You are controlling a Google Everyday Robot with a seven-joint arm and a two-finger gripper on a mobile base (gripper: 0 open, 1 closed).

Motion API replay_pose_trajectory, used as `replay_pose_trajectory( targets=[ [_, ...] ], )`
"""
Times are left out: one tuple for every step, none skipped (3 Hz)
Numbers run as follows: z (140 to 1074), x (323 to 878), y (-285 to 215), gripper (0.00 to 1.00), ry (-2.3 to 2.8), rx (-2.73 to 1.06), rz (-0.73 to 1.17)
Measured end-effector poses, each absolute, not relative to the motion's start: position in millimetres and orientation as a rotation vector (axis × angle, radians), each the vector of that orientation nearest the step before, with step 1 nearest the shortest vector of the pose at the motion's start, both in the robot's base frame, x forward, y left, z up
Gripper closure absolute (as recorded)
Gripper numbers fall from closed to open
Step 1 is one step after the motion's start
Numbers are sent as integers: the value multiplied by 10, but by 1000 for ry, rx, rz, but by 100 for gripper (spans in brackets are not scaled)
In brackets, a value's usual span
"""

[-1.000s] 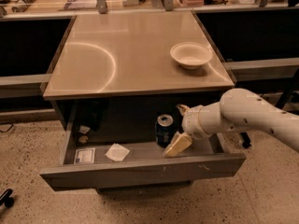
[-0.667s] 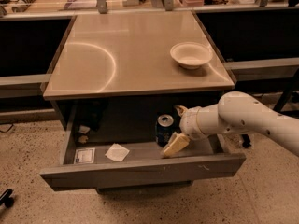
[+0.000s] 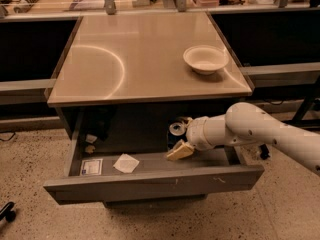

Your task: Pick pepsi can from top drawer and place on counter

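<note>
The pepsi can stands upright in the open top drawer, right of its middle, with its silver top showing. My gripper reaches into the drawer from the right on a white arm. It is open, with one tan finger in front of the can and the other behind it, so the can sits between them. The can's dark body is mostly hidden by shadow and the front finger. The tan counter lies directly above the drawer.
A white bowl sits on the counter's right side. In the drawer lie a white paper scrap, a small card and small bits at the left. A cluttered bench runs behind. The floor is speckled.
My arm has moved slightly left and deeper into the drawer, bringing the gripper closer around the can. The can has not moved.
</note>
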State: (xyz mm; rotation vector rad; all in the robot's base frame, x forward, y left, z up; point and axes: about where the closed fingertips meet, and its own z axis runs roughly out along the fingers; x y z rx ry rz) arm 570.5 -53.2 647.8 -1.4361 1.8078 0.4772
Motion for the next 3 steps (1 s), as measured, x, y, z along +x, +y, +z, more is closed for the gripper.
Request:
replay_pose_trajectory(
  targets=[
    [6445,5701,-529,48,1810,-1435,484],
    [6445,5701,-528,72,1810,-1435,484],
    [6563,5630,-450,95,1807,-1465,518]
  ],
)
